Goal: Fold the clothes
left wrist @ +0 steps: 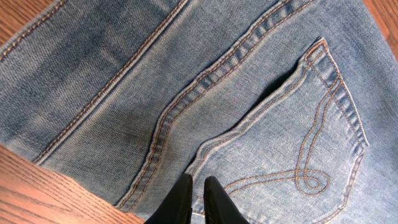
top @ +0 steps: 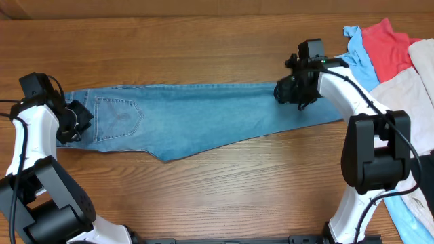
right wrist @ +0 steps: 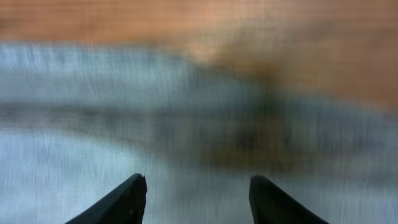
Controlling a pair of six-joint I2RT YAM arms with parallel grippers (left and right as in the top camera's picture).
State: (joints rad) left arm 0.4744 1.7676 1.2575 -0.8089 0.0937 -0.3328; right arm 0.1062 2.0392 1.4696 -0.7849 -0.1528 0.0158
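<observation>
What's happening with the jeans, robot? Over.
Left fingers nearly shut at waist end. Right fingers open over leg end, view blurred. Long light blue denim jeans stretched flat, full length. Red, blue, beige garment pile beside right arm, not blocking.

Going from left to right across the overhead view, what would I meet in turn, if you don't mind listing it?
left claw → jeans → right claw → light blue garment → red garment → beige garment
</observation>
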